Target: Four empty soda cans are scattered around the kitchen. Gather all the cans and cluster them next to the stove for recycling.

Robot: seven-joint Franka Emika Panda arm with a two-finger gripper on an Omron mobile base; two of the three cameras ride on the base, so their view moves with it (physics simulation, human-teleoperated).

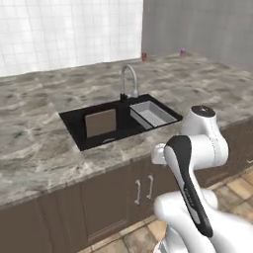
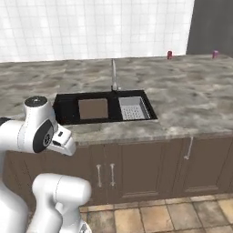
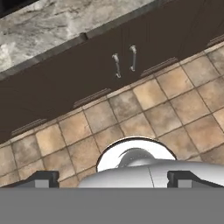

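Note:
Two soda cans stand far back on the grey marbled counter, by the wall corner. One is a red can (image 1: 144, 56) (image 2: 169, 55); to its right is a purple can (image 1: 183, 51) (image 2: 215, 54). The stove is out of view. My arm is folded close to the base, well short of both cans. In the hand view my gripper (image 3: 114, 179) points down at the floor tiles, its two dark fingertips (image 3: 41, 178) set wide apart with nothing between them. It is open.
A black sink (image 1: 74, 123) (image 2: 66, 109) with a faucet (image 1: 127, 79) holds a brown board (image 1: 100, 122) and a grey rack (image 1: 153, 113). Dark cabinet doors with silver handles (image 3: 124, 63) face a tan tiled floor (image 3: 148, 109). A grey wall panel (image 2: 211, 27) stands at the back right.

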